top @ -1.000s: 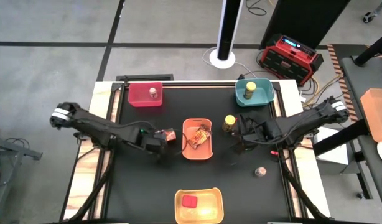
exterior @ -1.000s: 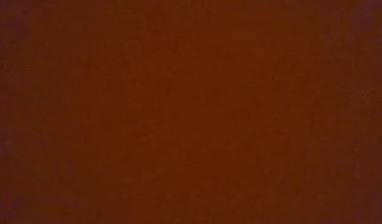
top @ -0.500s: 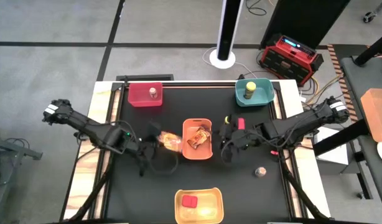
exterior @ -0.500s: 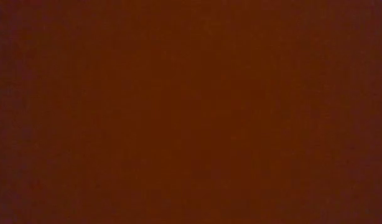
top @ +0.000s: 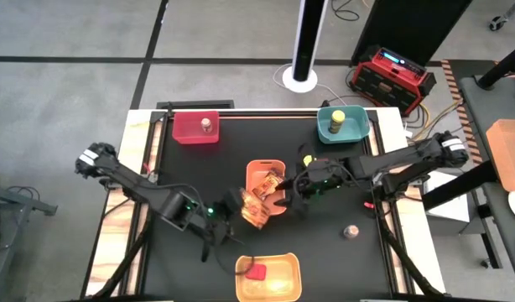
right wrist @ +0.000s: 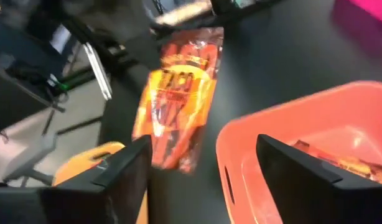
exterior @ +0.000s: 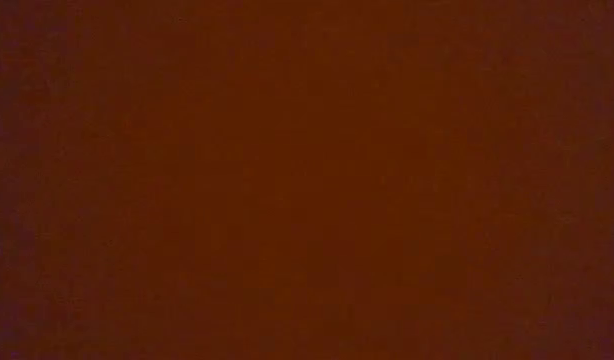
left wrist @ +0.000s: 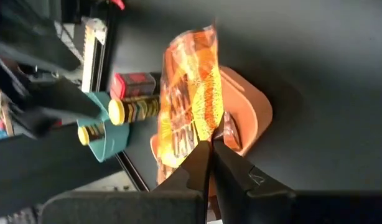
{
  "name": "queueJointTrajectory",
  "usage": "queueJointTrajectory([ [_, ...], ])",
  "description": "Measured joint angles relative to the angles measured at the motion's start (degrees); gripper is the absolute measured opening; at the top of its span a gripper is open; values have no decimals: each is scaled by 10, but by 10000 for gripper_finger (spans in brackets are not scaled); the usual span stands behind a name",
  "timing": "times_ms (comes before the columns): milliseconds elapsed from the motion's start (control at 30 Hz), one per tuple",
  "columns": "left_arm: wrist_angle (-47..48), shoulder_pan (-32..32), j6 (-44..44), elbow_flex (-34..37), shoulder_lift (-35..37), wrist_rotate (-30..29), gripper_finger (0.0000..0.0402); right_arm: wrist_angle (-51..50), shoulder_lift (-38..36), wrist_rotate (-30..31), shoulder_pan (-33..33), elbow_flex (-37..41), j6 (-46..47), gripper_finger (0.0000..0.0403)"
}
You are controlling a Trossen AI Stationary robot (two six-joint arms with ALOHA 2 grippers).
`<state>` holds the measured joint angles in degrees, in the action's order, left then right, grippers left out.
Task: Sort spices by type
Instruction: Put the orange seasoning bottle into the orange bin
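Hanging packet seemingly over bin rim

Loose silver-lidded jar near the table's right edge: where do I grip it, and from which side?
Take the silver-lidded jar from straight above, closing across its round sides. It seems upright and stands alone on the table, so any side is free. Use the open right gripper, by the orange bin; the left gripper is shut on a packet.
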<state>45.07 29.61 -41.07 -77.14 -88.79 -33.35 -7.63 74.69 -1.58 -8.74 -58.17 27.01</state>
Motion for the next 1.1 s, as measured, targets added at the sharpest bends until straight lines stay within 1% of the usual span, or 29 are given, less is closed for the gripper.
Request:
queueJointTrajectory([
  [133,-1,0,-32,-36,-37,1,0,13,38,-8,0,0,-19,306],
  [267,0,0,-39,-67,-62,13,0,13,72,-23,4,-8,-57,326],
  [333,-2,0,-39,-78,-67,14,0,17,83,-44,5,-14,-72,332],
  [433,-3,0,-41,-85,-73,13,0,36,94,-84,5,-22,-81,333],
  [600,-3,0,-41,-85,-74,13,0,71,114,-138,5,-30,-104,318],
  [700,-9,0,-41,-84,-74,14,0,100,125,-166,5,-33,-114,302],
  [833,-9,0,-40,-84,-73,14,0,116,132,-174,5,-35,-119,264],
  [967,-6,0,-30,-83,-73,14,0,122,132,-174,6,-35,-120,204],
  [1100,-5,-2,-13,-83,-73,13,0,122,131,-174,6,-35,-119,129],
])
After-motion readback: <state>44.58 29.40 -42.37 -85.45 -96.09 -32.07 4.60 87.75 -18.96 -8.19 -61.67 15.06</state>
